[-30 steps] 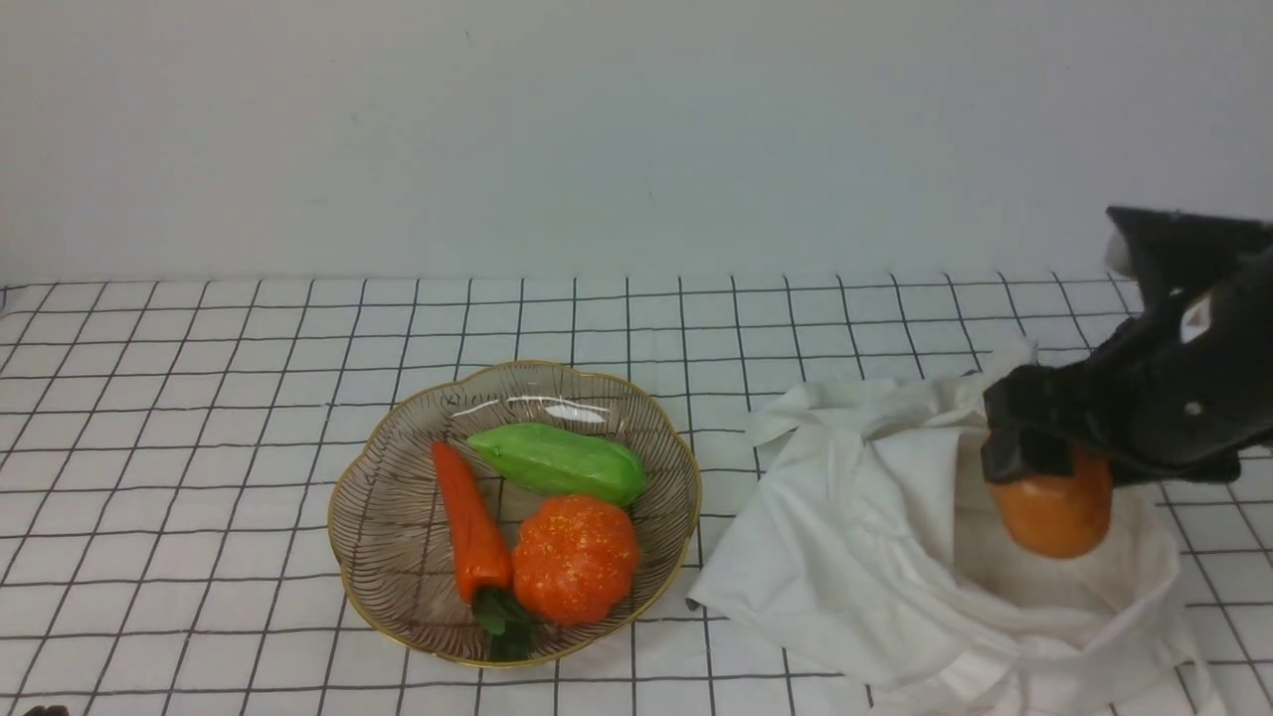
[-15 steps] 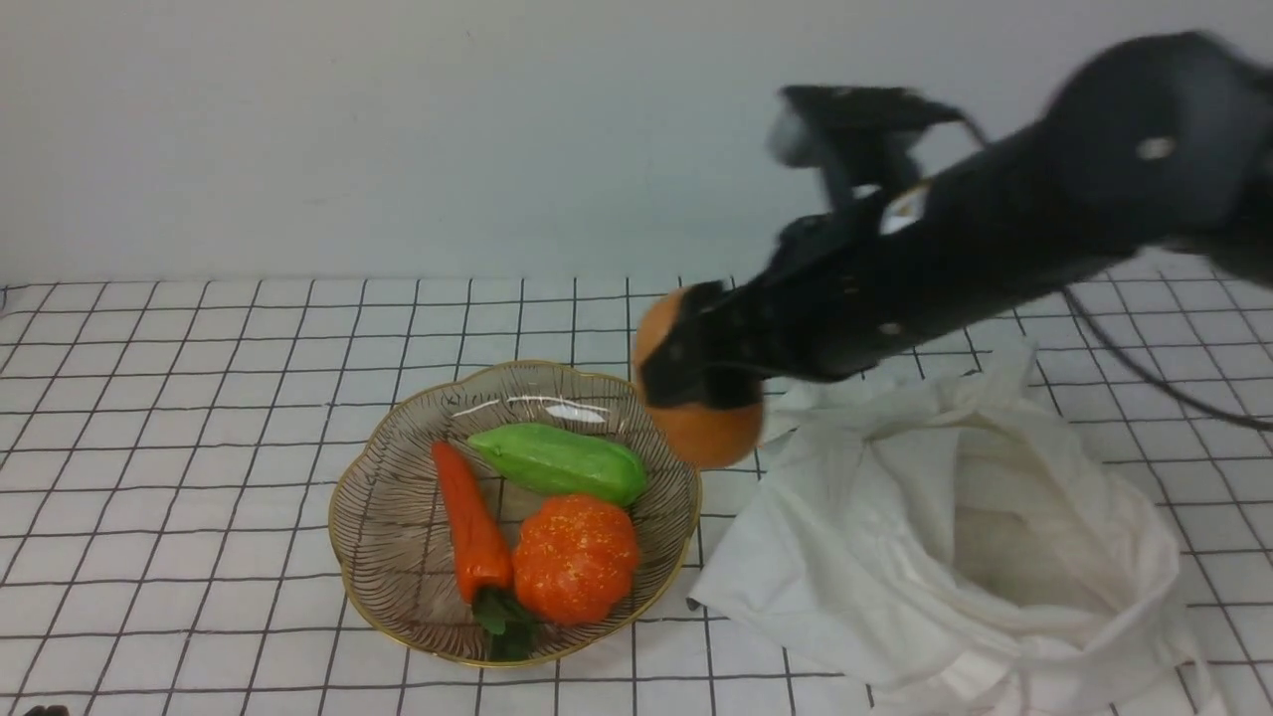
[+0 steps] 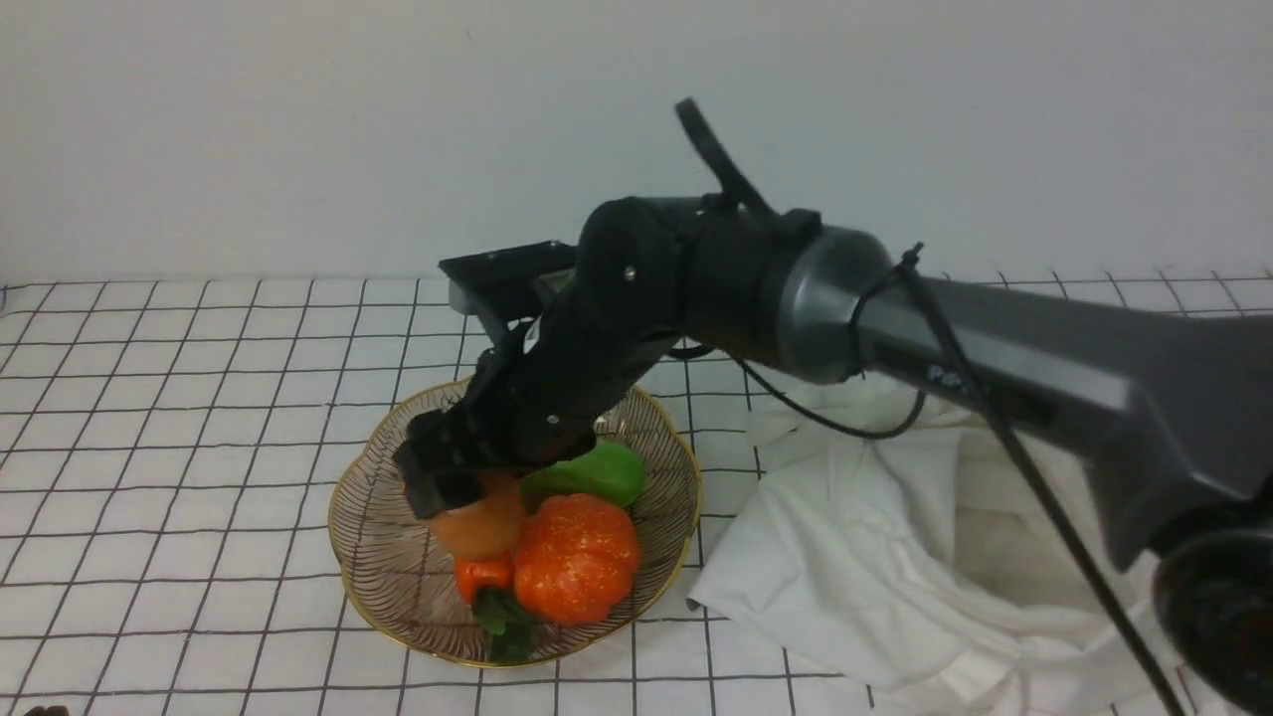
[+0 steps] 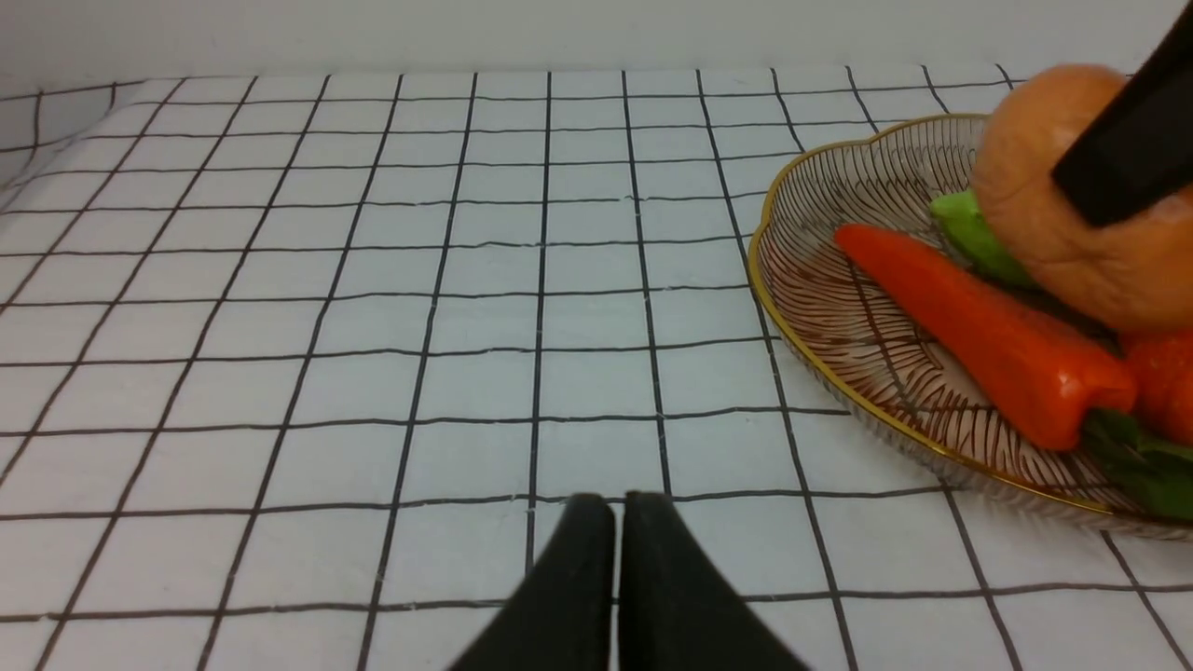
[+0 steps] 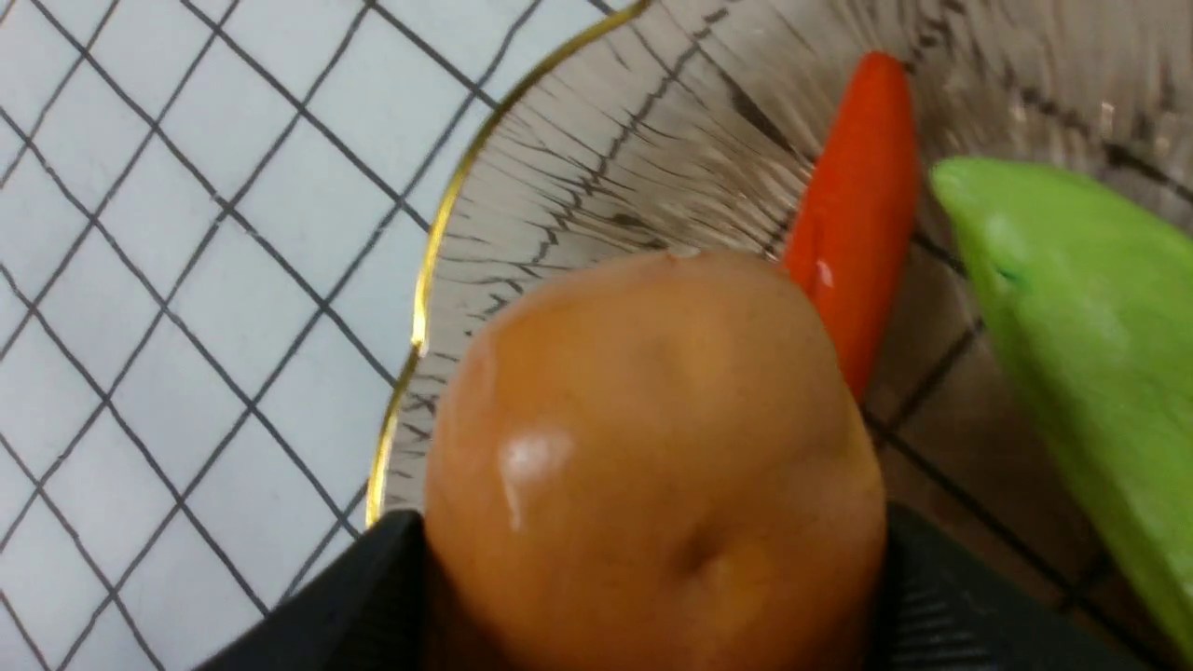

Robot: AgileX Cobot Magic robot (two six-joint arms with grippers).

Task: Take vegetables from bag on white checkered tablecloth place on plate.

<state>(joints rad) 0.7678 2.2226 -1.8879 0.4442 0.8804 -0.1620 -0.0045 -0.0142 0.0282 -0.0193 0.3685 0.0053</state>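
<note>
My right gripper [image 3: 467, 492] is shut on the brownish-orange potato [image 3: 479, 525] and holds it over the left half of the glass plate [image 3: 378, 537], just above the carrot [image 3: 484, 575]. The potato fills the right wrist view [image 5: 652, 466], with black fingers [image 5: 941, 596] on both sides. The potato also shows in the left wrist view [image 4: 1072, 233]. The white bag [image 3: 895, 537] lies slumped open to the right of the plate on the checkered tablecloth [image 3: 179, 418]. My left gripper [image 4: 618, 508] is shut and empty, low over the cloth left of the plate [image 4: 839, 345].
In the plate lie a speckled orange pumpkin [image 3: 577, 557], a green gourd [image 3: 592, 475] and the carrot [image 4: 979, 326]. My right arm [image 3: 895, 328] reaches across above the bag. A plain white wall stands behind the table.
My right gripper has carried the potato up out of the bag, leftward across the table, and down over the plate's left half. The bag has kept its shape.
</note>
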